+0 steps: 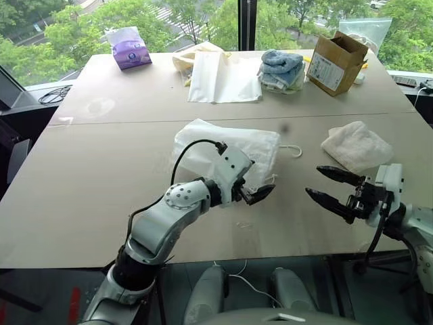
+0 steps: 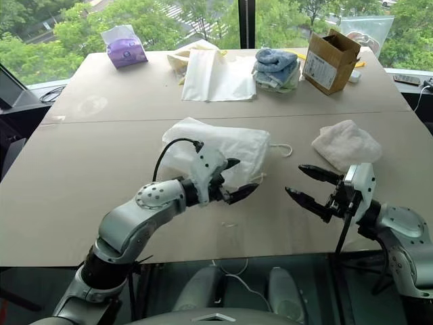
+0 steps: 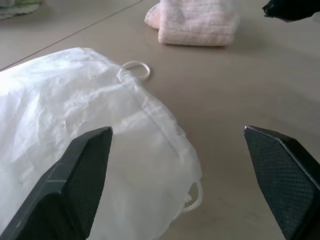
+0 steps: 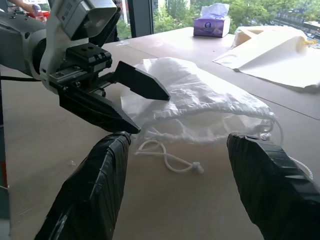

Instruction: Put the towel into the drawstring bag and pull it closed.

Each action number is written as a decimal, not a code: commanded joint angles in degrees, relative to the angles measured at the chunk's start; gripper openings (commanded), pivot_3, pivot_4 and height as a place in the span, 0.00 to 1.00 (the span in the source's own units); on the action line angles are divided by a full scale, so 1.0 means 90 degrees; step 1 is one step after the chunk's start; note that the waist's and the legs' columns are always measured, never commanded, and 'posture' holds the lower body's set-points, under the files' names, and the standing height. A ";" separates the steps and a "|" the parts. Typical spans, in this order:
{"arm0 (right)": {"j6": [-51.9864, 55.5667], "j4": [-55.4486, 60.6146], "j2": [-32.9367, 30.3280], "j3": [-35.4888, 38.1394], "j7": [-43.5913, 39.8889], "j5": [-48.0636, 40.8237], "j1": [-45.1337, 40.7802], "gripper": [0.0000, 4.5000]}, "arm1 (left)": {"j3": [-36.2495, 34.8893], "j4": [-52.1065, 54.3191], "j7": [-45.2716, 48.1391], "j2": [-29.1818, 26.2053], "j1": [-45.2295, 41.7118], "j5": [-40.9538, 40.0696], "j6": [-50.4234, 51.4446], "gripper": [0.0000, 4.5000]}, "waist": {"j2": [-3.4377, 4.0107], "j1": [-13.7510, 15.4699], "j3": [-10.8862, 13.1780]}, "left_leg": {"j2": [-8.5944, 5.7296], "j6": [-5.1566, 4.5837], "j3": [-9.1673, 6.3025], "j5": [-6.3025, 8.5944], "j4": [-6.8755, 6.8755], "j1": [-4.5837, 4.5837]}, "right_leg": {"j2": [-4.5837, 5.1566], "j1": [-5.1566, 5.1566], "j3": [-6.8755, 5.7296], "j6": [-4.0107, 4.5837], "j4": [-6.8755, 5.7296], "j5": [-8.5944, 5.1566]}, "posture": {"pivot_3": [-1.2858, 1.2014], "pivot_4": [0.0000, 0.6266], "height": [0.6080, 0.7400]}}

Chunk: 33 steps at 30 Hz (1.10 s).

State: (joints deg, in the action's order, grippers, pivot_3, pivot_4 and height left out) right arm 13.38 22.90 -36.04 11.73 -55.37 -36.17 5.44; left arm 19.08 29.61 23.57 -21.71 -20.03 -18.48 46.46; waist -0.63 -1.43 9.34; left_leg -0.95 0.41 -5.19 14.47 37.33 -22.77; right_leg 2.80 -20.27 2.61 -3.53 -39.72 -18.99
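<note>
Light: bright, even daylight from the windows (image 1: 203,20) at 12 o'clock.
Shadows: faint and soft on the table (image 1: 101,176).
Glare: pale sheen on the tabletop toward 10 o'clock.
Focus: head views sharp; near black fingers (image 3: 80,185) in the wrist views slightly soft.
Distortion: table edges bow a little at the borders.

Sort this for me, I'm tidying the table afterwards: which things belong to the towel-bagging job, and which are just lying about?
Job:
- towel
- drawstring bag

Lying about:
- tissue pack
- flat white bag
- stack of blue and pale towels
- cardboard box
</note>
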 commanded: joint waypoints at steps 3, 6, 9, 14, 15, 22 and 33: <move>0.0035 0.0162 -0.0223 0.0279 0.0101 -0.0039 -0.0076 0.74 | 0.0270 0.0231 -0.1294 0.0752 0.0059 0.0806 0.0428 0.96 | -0.0004 0.0050 0.0002 | 0.0000 0.0000 0.0003 0.0000 0.0001 0.0001 | 0.0000 0.0000 0.0004 0.0000 0.0000 0.0000 | 0.52 0.24 1.00; 0.0018 0.0040 -0.0208 0.0279 0.0174 -0.0052 -0.0284 0.74 | 0.0512 0.0256 -0.1713 0.0847 0.0039 0.1351 0.0542 0.96 | -0.0008 0.0052 0.0004 | 0.0000 0.0000 0.0003 0.0000 0.0003 0.0001 | -0.0001 0.0000 0.0004 0.0000 0.0000 0.0000 | 0.52 0.24 1.00; 0.0032 0.0015 -0.0175 0.0219 0.0141 -0.0091 -0.0342 0.74 | 0.0830 0.0425 -0.2009 0.0775 0.0013 0.1881 0.0655 0.96 | -0.0008 0.0075 0.0005 | 0.0000 0.0001 -0.0002 0.0000 0.0001 0.0000 | -0.0003 0.0000 0.0000 0.0000 -0.0001 0.0000 | 0.52 0.24 1.00; -0.0109 -0.0154 -0.0142 0.0122 0.0075 0.0045 -0.0390 0.74 | 0.1174 0.0549 -0.2058 0.0413 -0.0002 0.2526 0.0845 0.96 | -0.0010 0.0081 0.0006 | -0.0003 0.0001 0.0001 0.0000 0.0002 -0.0003 | 0.0001 0.0000 0.0002 -0.0001 0.0002 0.0000 | 0.52 0.24 1.00; -0.0115 -0.0166 -0.0130 0.0118 0.0075 0.0043 -0.0410 0.74 | 0.1210 0.0561 -0.2081 0.0367 0.0001 0.2644 0.0859 0.96 | -0.0010 0.0078 0.0006 | -0.0003 0.0001 0.0001 0.0000 0.0001 -0.0002 | 0.0001 0.0000 0.0002 0.0000 0.0002 0.0000 | 0.52 0.24 1.00; -0.0214 -0.0192 0.0043 0.0044 0.0074 0.0114 -0.0349 0.74 | 0.0964 0.0286 -0.2599 -0.0146 0.0195 0.3820 0.0391 0.78 | -0.0010 0.0085 0.0006 | -0.0001 0.0001 -0.0002 0.0000 -0.0002 -0.0002 | 0.0000 -0.0001 0.0000 0.0000 0.0002 0.0000 | 0.52 0.24 1.00; -0.0350 -0.0060 0.0378 -0.0173 0.0197 0.0226 -0.0270 0.74 | 0.0871 -0.0764 -0.2561 0.0293 0.0382 0.4238 -0.0965 0.78 | -0.0009 0.0087 0.0007 | -0.0005 0.0000 -0.0004 0.0000 -0.0001 -0.0004 | 0.0007 0.0000 -0.0006 0.0000 0.0004 0.0000 | 0.52 0.24 1.00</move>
State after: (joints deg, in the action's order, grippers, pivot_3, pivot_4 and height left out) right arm 11.58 20.19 -32.84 9.22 -54.14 -33.93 3.05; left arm 27.36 22.82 1.03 -19.56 -15.86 17.96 40.45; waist -0.72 -0.65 9.40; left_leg -0.99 0.41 -5.24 14.47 37.32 -22.80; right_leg 2.86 -20.28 2.56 -3.53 -39.68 -19.00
